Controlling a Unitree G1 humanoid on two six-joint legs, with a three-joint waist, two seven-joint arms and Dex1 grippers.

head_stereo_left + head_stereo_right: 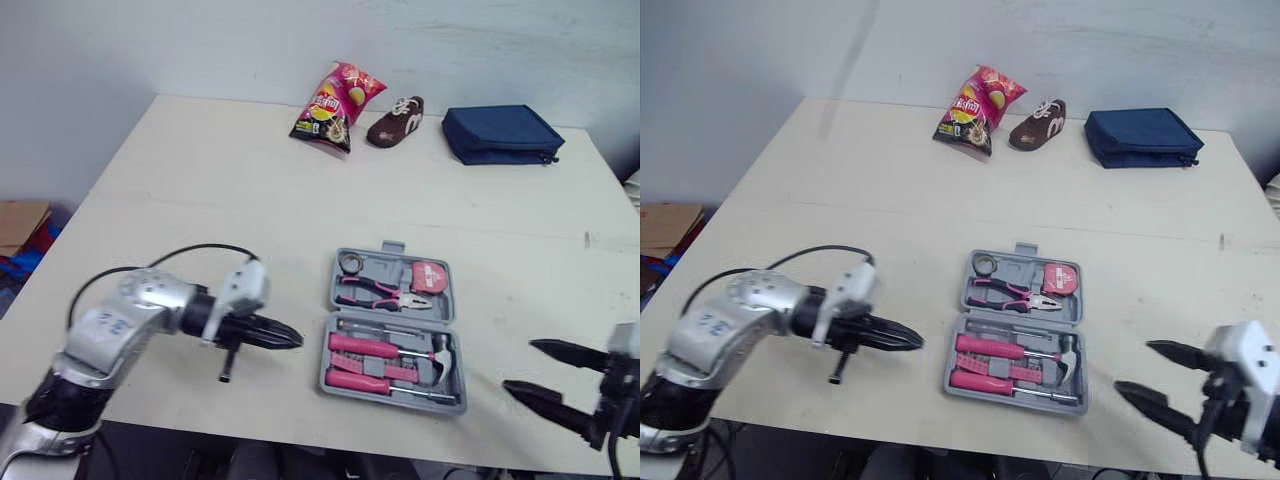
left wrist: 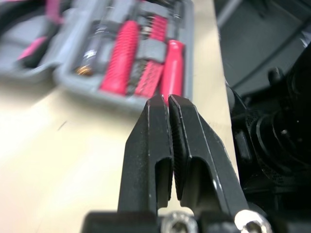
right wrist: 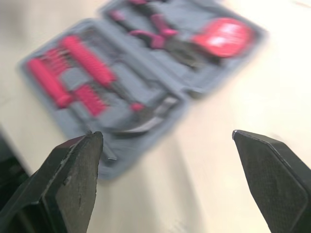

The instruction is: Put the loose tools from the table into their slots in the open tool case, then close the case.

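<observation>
Tool case [image 1: 395, 325] lies open and flat on the pale bench [image 1: 200, 180], near the front edge and a little right of the middle. Its two grey halves sit one behind the other, so the hinge between them runs left to right and the carry handle [image 1: 392, 246] points toward the far wall. The whole case is turned very slightly, its near half swung a touch to the right.

In the far half the pliers [image 1: 385, 293] lie crosswise, pink handles to the left and nose to the right, with a red tape measure [image 1: 430, 277] beside the nose and a small ring-shaped item in the far left corner. In the near half two pink-handled tools [image 1: 362, 347] lie crosswise, side by side, handles left. The hammer [image 1: 440, 355] has its head at the right end.

The left gripper [image 1: 295, 338] hovers just left of the near half, aimed right at the case, its jaws pressed together on nothing. The right gripper [image 1: 520, 366] is to the right of the case, apart from it, aimed left, jaws spread wide and empty.

Along the far edge, well apart from the case, stand a red crisp bag [image 1: 335, 105], a brown shoe [image 1: 396, 122] and a navy zipped pouch [image 1: 500, 133]. A cardboard box [image 1: 20, 225] sits on the floor to the left.
</observation>
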